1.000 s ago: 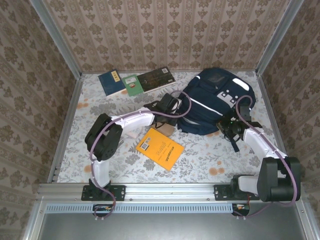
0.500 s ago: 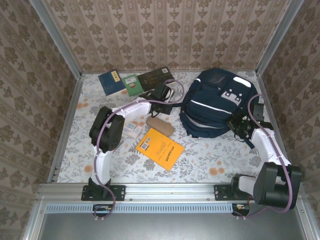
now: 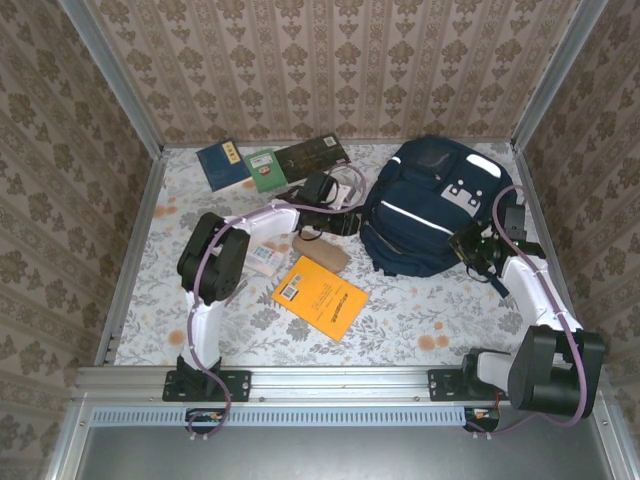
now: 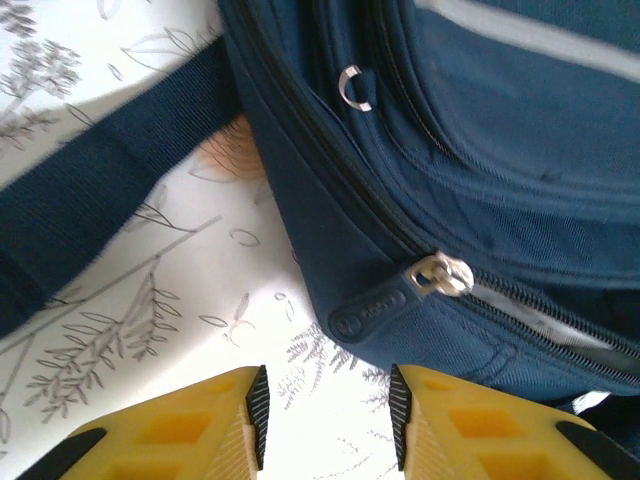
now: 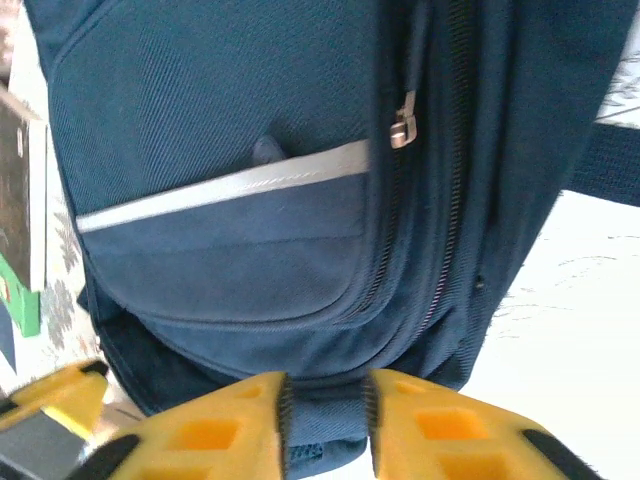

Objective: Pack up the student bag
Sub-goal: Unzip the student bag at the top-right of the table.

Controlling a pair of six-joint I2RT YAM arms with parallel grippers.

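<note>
The student bag [image 3: 430,205], a navy backpack with white stripes, lies at the back right of the table. My left gripper [image 3: 352,197] is at its left edge. In the left wrist view that gripper [image 4: 328,420] is open over bare tablecloth, just short of a silver zipper pull [image 4: 440,275] and its rubber tag [image 4: 370,310]. A dark strap [image 4: 90,220] runs across the cloth. My right gripper [image 3: 468,243] is at the bag's near right side. Its fingers [image 5: 325,420] stand apart with a fold of the bag [image 5: 250,200] between them.
An orange book [image 3: 320,297], a brown pencil case [image 3: 320,252] and a small pale card [image 3: 264,260] lie in the middle of the table. Blue [image 3: 224,163], green [image 3: 264,168] and dark [image 3: 313,156] books line the back. Metal rails edge the table.
The bag has stayed at the back right, with both arms moving only a little. Both grippers, shut a second ago, have spread their fingers; the left has let go of the bag.
</note>
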